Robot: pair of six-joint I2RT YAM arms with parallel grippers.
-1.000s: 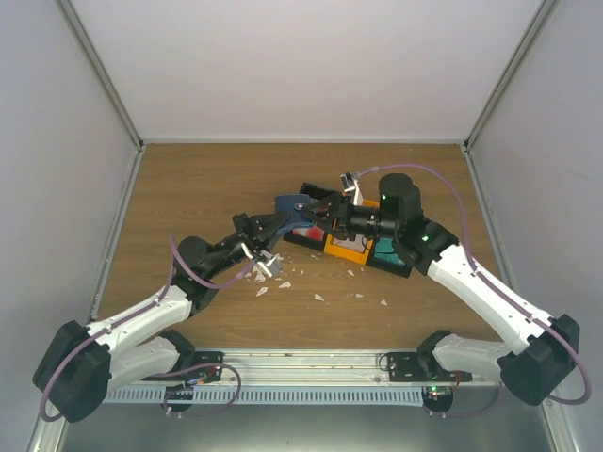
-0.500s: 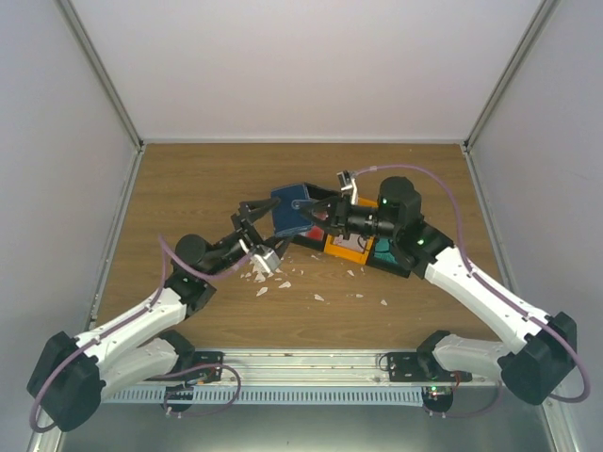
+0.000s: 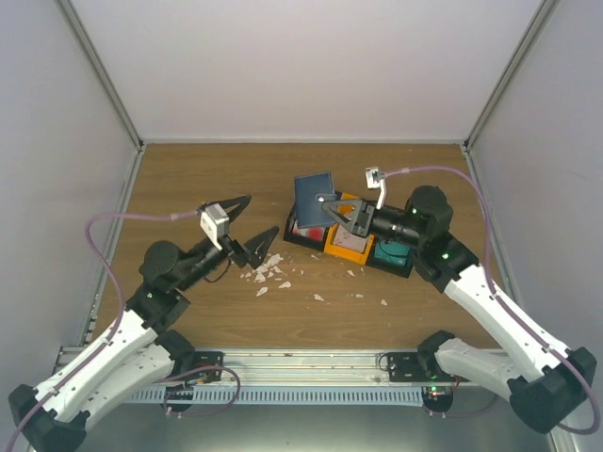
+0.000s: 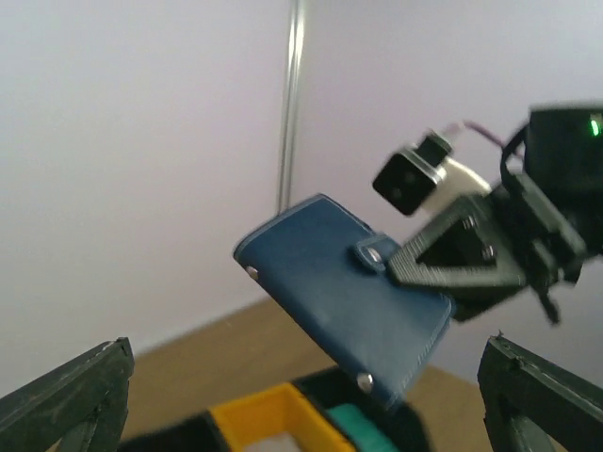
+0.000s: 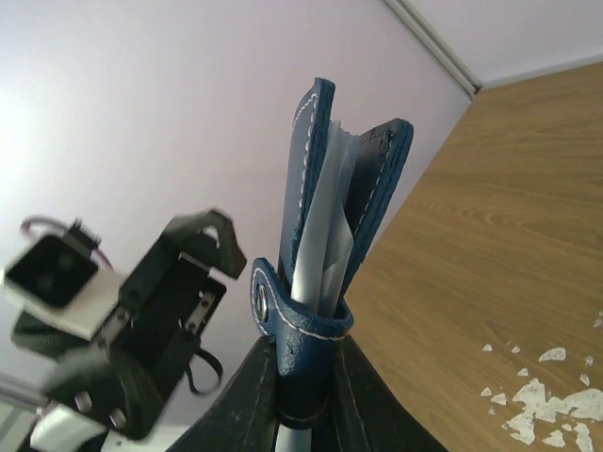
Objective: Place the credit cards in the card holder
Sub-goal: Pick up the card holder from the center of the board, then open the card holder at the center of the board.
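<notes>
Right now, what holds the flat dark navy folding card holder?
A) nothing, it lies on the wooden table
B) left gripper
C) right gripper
C: the right gripper is shut on one edge of the card holder, up in the air; the left gripper stands open, apart.

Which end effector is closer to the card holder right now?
Right. The right end effector is shut on the card holder, holding it up over the trays. The left end effector is open, off to its left near the scraps, touching nothing.

Open gap between left claw (image 3: 262, 215) and raised card holder (image 3: 314, 196); tray boxes (image 3: 345, 248), scraps (image 3: 268, 273) below.
</notes>
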